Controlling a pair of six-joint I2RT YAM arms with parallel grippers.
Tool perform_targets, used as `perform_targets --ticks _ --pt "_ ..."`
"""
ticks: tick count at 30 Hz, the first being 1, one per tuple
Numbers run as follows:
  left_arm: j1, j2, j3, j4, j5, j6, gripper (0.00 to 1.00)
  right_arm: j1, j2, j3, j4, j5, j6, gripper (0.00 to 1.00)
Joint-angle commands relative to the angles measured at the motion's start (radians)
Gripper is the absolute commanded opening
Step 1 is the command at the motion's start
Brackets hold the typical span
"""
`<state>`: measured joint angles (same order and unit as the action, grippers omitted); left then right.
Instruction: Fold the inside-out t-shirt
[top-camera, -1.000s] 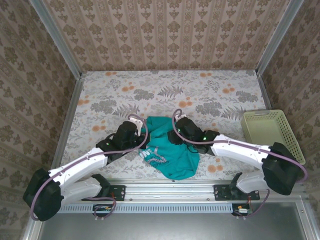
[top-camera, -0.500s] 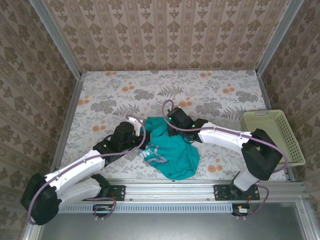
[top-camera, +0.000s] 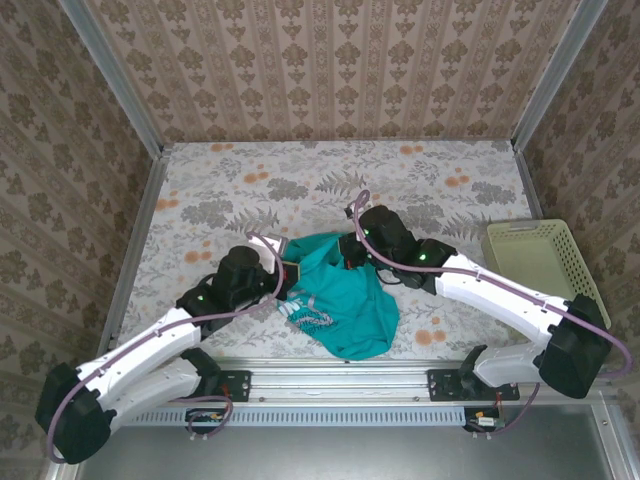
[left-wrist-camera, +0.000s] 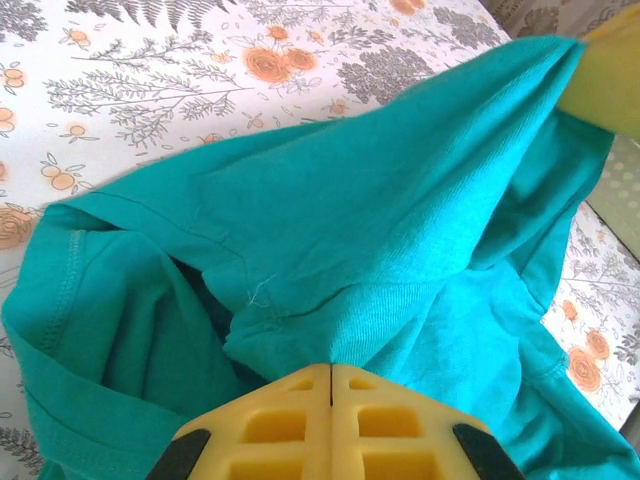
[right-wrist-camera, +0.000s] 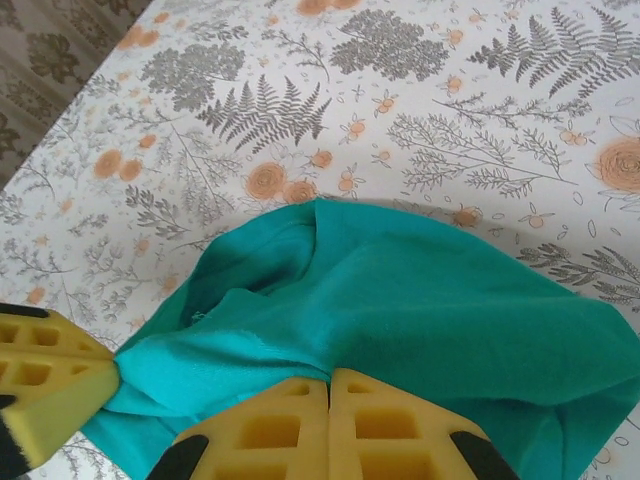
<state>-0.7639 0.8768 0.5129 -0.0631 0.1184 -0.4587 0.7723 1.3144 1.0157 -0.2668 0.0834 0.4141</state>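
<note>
Left gripper stays pinched on the inside-out t-shirt at its 10 o'clock edge. Shirt sits bunched at the 6 o'clock side of the table. Right gripper just clamped its 12 o'clock edge. Both grip now, so likely ready to lift and spread.

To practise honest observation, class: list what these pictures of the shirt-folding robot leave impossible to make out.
Top view: lettering on the t-shirt too small and crumpled to read.
Left wrist view: how much cloth the left pincer holds, hidden between its shut pads; shirt's lower part cut off by the edge.
Right wrist view: same at the right pincer.
</note>
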Motion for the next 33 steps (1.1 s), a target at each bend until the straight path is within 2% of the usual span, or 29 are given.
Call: perform_targets --ticks 1,8,9,11,13,14,17,24,28,33 --pt "0.008 0.047 0.016 -0.044 -0.059 0.016 0.0 -0.062 0.099 0.049 -0.019 -0.044 -0.023 0.0" --pt "0.021 0.165 0.095 -0.064 -0.105 -0.003 0.0 -0.134 0.33 0.179 0.0 0.076 -0.086 0.0" --pt "0.022 0.18 0.102 -0.059 -0.1 -0.004 0.0 -0.134 0.347 0.195 -0.005 0.09 -0.097 0.03" --pt "0.024 0.206 0.118 -0.053 -0.093 -0.004 0.0 -0.134 0.374 0.225 -0.033 0.122 -0.104 0.18" --pt "0.028 0.228 0.131 -0.054 -0.095 -0.005 0.0 -0.131 0.364 0.235 -0.064 0.139 -0.101 0.4" --pt "0.03 0.237 0.135 -0.053 -0.097 -0.006 0.0 -0.126 0.342 0.229 -0.076 0.143 -0.097 0.46" --pt "0.035 0.251 0.136 -0.04 -0.092 -0.011 0.0 -0.08 0.252 0.19 -0.103 0.172 -0.087 0.53" --pt "0.041 0.265 0.136 -0.018 -0.076 -0.018 0.0 0.056 0.154 0.106 -0.142 0.177 0.057 0.52" --pt "0.043 0.261 0.138 -0.019 -0.071 -0.018 0.0 0.062 0.185 0.076 -0.124 0.152 0.151 0.47" --pt "0.044 0.26 0.138 -0.017 -0.059 -0.024 0.0 0.051 0.247 0.095 -0.143 0.197 0.205 0.47"
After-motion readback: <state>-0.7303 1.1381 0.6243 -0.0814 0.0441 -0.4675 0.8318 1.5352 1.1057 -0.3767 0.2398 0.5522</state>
